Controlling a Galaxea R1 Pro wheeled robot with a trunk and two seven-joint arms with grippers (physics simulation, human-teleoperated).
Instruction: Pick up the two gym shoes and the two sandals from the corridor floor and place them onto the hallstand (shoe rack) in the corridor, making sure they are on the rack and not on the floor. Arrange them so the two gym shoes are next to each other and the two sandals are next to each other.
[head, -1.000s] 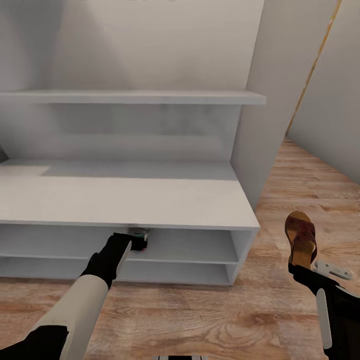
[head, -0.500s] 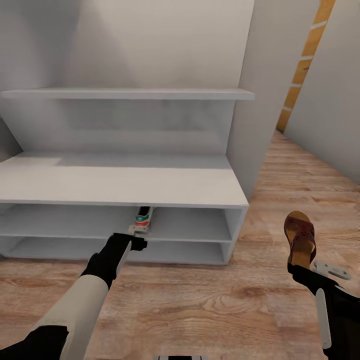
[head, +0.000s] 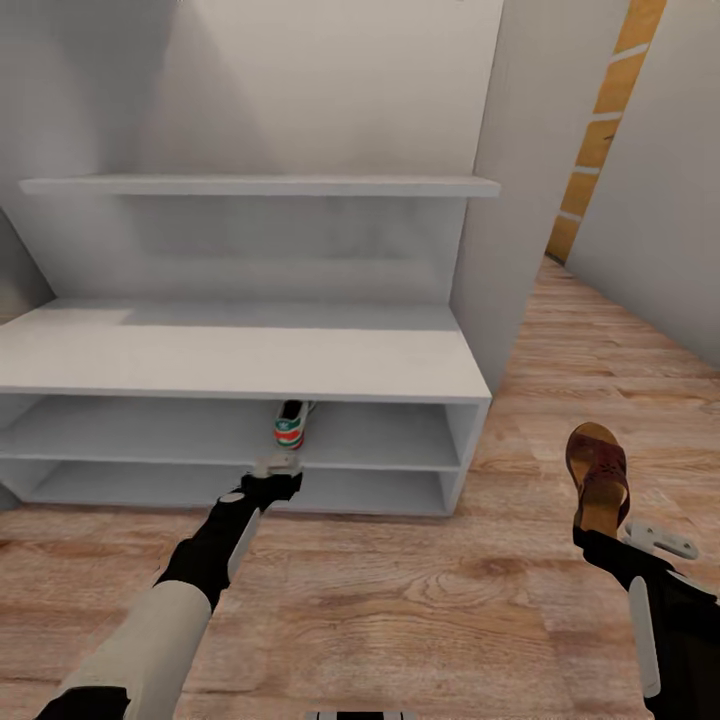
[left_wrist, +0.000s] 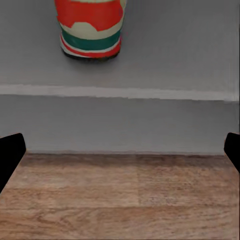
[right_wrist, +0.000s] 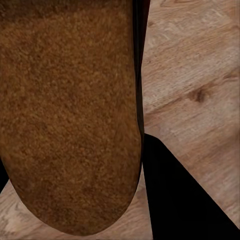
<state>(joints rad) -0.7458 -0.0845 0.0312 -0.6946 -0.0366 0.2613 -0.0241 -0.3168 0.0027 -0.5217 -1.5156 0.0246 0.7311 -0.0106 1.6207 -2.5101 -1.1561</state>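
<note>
Matt grey hallstand, grainy wood-plank floor, rough fuzzy brown sandal sole.

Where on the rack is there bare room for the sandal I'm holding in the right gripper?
The upper low shelf is bare on both sides of the gym shoe; the stretch between it and the rack's right end wall is nearest the sandal. The bench top looks bare along its visible length. The left gripper hangs open in front of the shoe, so that spot is tighter.

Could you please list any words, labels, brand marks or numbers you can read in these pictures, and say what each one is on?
None can be read.
White sneaker with green stripes and red-orange heel: coloured bands, no letters.
Brown sandal with woven strap: no marking.
Light grey shoe rack: plain surfaces, no label.
</note>
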